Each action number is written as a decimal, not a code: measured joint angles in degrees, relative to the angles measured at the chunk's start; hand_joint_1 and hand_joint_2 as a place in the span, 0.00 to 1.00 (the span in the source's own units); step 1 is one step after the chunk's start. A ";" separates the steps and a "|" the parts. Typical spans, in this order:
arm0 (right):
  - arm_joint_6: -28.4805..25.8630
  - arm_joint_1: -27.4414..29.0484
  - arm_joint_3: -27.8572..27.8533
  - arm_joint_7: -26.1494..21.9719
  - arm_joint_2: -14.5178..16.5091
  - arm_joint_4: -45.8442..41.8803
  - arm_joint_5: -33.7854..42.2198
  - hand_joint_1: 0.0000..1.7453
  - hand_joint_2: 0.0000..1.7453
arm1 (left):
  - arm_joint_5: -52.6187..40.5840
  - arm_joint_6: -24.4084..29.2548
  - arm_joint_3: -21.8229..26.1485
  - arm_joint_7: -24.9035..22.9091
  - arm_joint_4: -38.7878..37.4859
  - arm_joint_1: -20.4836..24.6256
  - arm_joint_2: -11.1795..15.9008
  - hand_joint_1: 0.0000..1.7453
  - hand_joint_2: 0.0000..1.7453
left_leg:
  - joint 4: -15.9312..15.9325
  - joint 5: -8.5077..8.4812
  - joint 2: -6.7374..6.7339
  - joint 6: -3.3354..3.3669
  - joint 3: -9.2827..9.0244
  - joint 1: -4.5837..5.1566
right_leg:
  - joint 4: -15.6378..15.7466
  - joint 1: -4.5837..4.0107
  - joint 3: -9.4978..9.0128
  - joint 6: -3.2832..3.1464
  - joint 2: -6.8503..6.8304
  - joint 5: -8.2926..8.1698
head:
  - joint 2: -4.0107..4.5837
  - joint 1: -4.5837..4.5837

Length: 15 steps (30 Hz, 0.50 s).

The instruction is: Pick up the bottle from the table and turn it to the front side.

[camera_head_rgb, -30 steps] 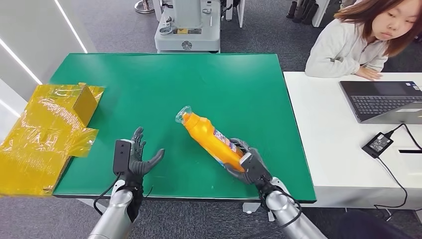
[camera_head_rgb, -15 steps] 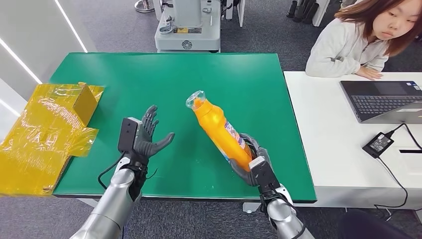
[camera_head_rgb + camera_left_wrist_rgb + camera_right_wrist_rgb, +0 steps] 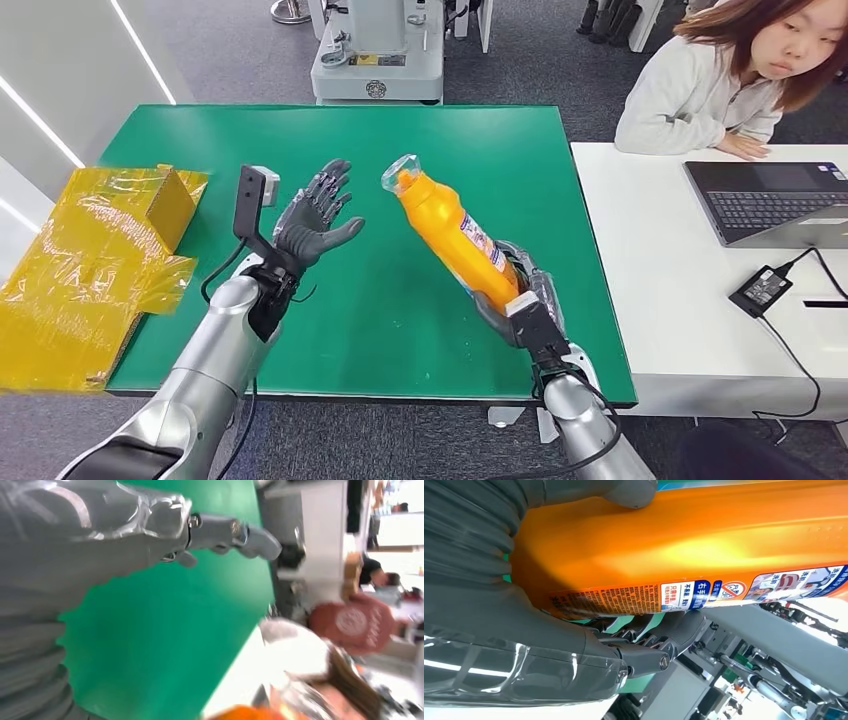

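- Your biggest change: the bottle (image 3: 455,235), which lay low over the green desk (image 3: 420,150) a second ago, is now lifted clear and tilted slightly, cap end up and away from you. The pick-up looks done; what remains, as I judge it, is the turn to the front side.
- Your right hand (image 3: 525,305) holds the bottle by its base, and the right wrist view shows its fingers (image 3: 654,652) wrapped under the orange body beside the label.
- Your left hand (image 3: 315,220) has risen and travelled forward over the desk; its fingers are spread with the palm facing the bottle, near it but not touching. It seems placed to take or steady the bottle for the turn.
- Around you: a cardboard box covered in yellow tape juts over the desk's left edge, well apart from both hands.
- A person (image 3: 725,75) sits at the white desk (image 3: 660,300) to the right, with a laptop (image 3: 775,200) and a power adapter (image 3: 762,288).
- Nothing lies between your hands, so the path looks free.
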<state>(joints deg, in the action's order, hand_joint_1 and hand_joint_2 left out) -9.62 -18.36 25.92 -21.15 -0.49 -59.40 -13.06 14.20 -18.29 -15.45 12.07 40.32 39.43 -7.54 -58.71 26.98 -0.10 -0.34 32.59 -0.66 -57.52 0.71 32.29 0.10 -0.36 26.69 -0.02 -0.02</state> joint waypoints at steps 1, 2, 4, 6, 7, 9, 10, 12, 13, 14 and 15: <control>-0.10 -0.24 0.00 0.51 0.15 -0.08 -0.87 1.00 1.00 | 0.68 -0.96 -0.29 -0.88 -0.78 0.91 -0.15 0.00 1.00 | 0.00 0.00 -0.01 0.00 0.00 0.00 | 0.00 0.00 0.00 0.00 0.00 0.00 | 0.00 0.00; -0.28 -0.44 0.00 1.02 0.33 -0.22 -1.78 1.00 1.00 | 1.23 -1.58 -0.61 -1.55 -1.57 1.64 -0.33 0.00 1.00 | 0.00 0.00 -0.01 0.00 0.00 0.00 | 0.00 0.00 0.00 0.00 0.01 0.00 | 0.00 0.01; -0.98 -0.76 0.02 1.77 0.65 -0.62 -3.62 1.00 1.00 | 1.89 -1.92 -1.38 -2.17 -3.02 2.55 -0.79 0.00 1.00 | 0.00 0.00 -0.01 0.00 0.01 0.01 | 0.00 0.00 0.00 0.00 0.01 0.00 | 0.01 0.01; -1.85 -1.17 0.04 2.06 0.87 -1.00 -4.90 1.00 1.00 | 2.44 -1.93 -2.07 -2.24 -4.10 2.85 -1.24 0.00 1.00 | 0.00 0.00 0.00 0.00 0.01 0.01 | 0.00 0.01 0.01 0.00 0.00 0.00 | 0.02 0.01; -2.22 -1.51 0.04 2.11 0.96 -1.13 -5.29 1.00 1.00 | 2.79 -1.98 -2.31 -2.24 -4.50 2.88 -1.50 0.00 1.00 | -0.01 0.00 -0.01 0.00 0.02 0.01 | 0.00 0.01 0.01 0.00 0.01 0.00 | 0.02 0.01; -2.86 -2.55 0.04 2.14 1.11 -1.22 -5.71 1.00 1.00 | 3.59 -2.23 -2.71 -2.27 -5.16 2.89 -2.13 0.00 1.00 | -0.01 0.00 -0.01 0.00 0.03 0.01 | 0.00 0.01 0.02 0.00 0.01 -0.01 | 0.02 0.01; -3.10 -3.25 0.03 2.14 1.21 -1.15 -5.80 1.00 1.00 | 3.96 -2.37 -2.90 -2.35 -5.42 2.89 -2.46 0.00 1.00 | -0.01 0.00 -0.01 0.00 0.03 0.01 | 0.00 0.01 0.02 0.00 0.01 -0.01 | 0.02 0.00; -3.43 -4.77 0.02 2.05 1.52 -0.80 -6.00 1.00 1.00 | 4.50 -2.58 -3.26 -2.59 -5.71 2.89 -3.11 0.00 1.00 | -0.01 0.00 -0.01 0.00 0.03 0.01 | 0.00 0.01 0.02 0.01 0.01 -0.01 | 0.01 0.00; -3.57 -5.52 0.02 1.94 1.75 -0.53 -6.09 1.00 1.00 | 4.66 -2.62 -3.43 -2.70 -5.76 2.89 -3.40 0.00 1.00 | -0.02 0.00 -0.01 0.00 0.03 0.01 | 0.00 0.01 0.03 0.02 0.01 -0.02 | 0.01 -0.01; -3.72 -6.19 0.02 1.81 2.03 -0.24 -6.21 1.00 1.00 | 4.75 -2.63 -3.59 -2.77 -5.78 2.89 -3.66 0.00 1.00 | -0.02 -0.01 -0.01 0.01 0.03 0.01 | 0.00 0.01 0.03 0.02 0.01 -0.02 | 0.01 0.00; -3.90 -6.75 0.02 1.67 2.30 0.05 -6.34 1.00 1.00 | 4.84 -2.65 -3.72 -2.84 -5.78 2.90 -3.87 0.00 1.00 | -0.02 -0.01 -0.01 0.01 0.03 0.01 | -0.01 0.01 0.03 0.02 0.01 -0.02 | 0.01 0.00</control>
<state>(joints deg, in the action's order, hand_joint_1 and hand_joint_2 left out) -13.51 -25.11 25.94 -19.48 1.81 -59.35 -19.40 19.04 -20.94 -19.17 9.24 34.53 42.33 -11.42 -58.73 26.97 -0.11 -0.33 32.62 -0.65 -57.53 0.72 32.32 0.12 -0.35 26.67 -0.01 -0.02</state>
